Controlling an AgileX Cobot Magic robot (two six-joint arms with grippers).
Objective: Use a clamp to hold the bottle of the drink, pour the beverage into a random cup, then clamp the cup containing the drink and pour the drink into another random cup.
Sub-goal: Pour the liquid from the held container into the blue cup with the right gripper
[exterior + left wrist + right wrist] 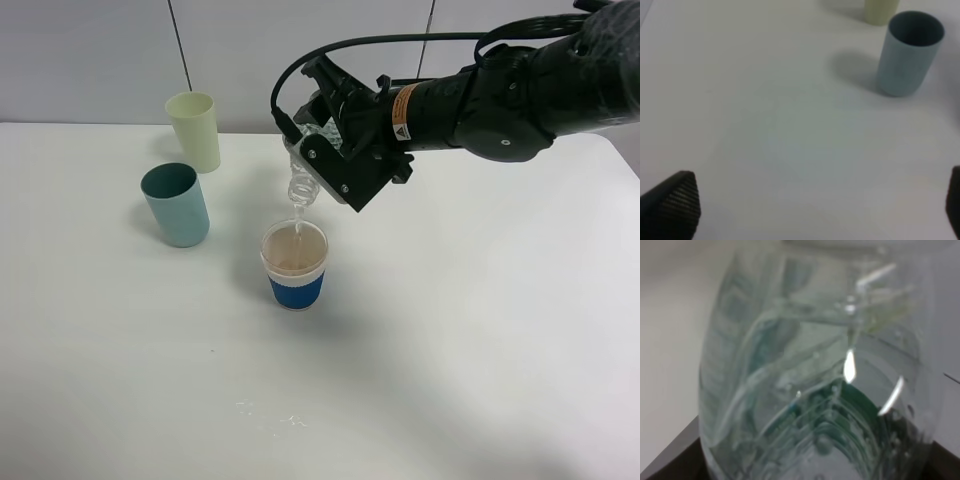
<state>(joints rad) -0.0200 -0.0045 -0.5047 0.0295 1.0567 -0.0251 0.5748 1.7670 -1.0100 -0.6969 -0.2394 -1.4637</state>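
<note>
Exterior high: right claw [338, 165] is pinching the clear plastic bottle [300, 180], which is tipped neck-down. A thin stream falls into the blue-banded paper cup [297, 285] straight below the claw, and the cup looks partly filled. The teal cup [177, 207] and pale yellow cup [195, 130] stand upright, well off to the side beyond the bottle's mouth. A few drops [290, 420] lie on the white table [480, 360], well clear of the claw. The left claw is not in this view.

Left wrist: left claw [812, 207] is spread wide with nothing between its tips. The teal cup is ahead of it, with the pale yellow cup just past that.

Right wrist: the bottle fills the frame, clamped between dark jaws. I cannot tell how much liquid is left in it.

Progress: the first pour is underway. Clamping the filled cup and pouring it into another cup is not yet done.
</note>
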